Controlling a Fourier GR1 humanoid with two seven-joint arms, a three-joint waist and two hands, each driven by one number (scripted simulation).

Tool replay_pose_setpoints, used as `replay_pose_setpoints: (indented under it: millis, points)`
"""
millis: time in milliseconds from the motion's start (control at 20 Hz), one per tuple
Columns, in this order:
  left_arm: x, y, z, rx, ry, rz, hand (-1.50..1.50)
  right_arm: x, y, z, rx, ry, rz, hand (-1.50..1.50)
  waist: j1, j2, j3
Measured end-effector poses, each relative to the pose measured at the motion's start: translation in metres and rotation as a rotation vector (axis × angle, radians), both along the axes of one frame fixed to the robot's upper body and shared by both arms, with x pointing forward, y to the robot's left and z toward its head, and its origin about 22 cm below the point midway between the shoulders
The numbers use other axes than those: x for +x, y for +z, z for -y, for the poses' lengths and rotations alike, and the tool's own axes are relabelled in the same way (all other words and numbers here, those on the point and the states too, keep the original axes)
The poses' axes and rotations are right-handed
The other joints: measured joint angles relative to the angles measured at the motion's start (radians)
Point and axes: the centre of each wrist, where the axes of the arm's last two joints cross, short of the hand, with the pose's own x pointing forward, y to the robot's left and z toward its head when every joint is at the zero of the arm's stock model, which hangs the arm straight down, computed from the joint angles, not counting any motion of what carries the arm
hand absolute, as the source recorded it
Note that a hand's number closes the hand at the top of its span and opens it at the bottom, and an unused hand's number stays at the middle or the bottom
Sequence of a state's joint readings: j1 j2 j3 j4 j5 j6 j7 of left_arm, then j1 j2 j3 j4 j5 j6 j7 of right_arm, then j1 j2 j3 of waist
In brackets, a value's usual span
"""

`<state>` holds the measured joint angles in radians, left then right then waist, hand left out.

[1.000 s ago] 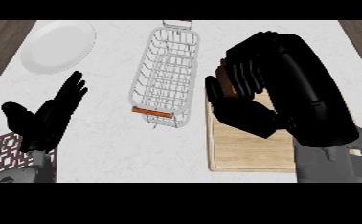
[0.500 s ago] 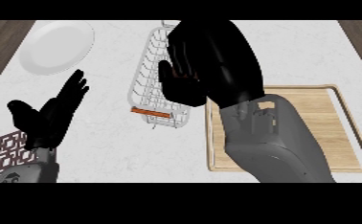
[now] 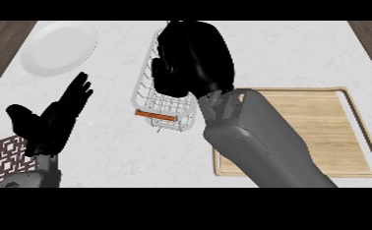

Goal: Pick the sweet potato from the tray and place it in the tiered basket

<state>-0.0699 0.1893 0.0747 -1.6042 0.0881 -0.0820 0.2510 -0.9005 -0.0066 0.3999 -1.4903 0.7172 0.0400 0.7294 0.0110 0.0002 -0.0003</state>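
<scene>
My right hand (image 3: 195, 59) hovers over the white wire tiered basket (image 3: 154, 102), fingers curled downward. A small orange sliver of the sweet potato (image 3: 171, 69) peeks out between the fingers; the rest of it is hidden by the hand. The hand and forearm cover most of the basket; only its left side and near end, with an orange bar (image 3: 155, 116), show. The wooden tray (image 3: 320, 121) lies to the right with nothing visible on its bare part. My left hand (image 3: 51, 121) rests open at the lower left, fingers up.
A white plate (image 3: 58, 47) lies at the back left on the pale marble counter. A patterned lattice object (image 3: 13, 153) sits at the lower left edge beside my left forearm. Dark wood strips show at the far corners.
My right hand has moved left and away from the tray to above the basket, carrying the sweet potato. The left hand has stayed in place.
</scene>
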Motion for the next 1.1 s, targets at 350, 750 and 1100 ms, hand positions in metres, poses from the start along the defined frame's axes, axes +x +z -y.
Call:
replay_pose_setpoints:
  millis: [350, 750, 1100]
  points:
    - [0.003, 0.0, -0.004, 0.002, 0.004, -0.002, 0.0, 0.021, -0.023, -0.009, 0.014, -0.045, 0.075, 1.5, 0.001, 0.002, 0.0]
    - [0.001, -0.002, -0.002, 0.005, -0.002, 0.002, 0.0, 0.041, -0.036, -0.022, 0.111, -0.062, 0.124, -1.5, 0.007, 0.001, 0.0]
    - [0.004, -0.003, 0.0, 0.008, -0.004, 0.002, 0.0, 0.047, -0.035, -0.031, 0.199, -0.056, 0.123, -1.5, 0.009, 0.002, 0.0]
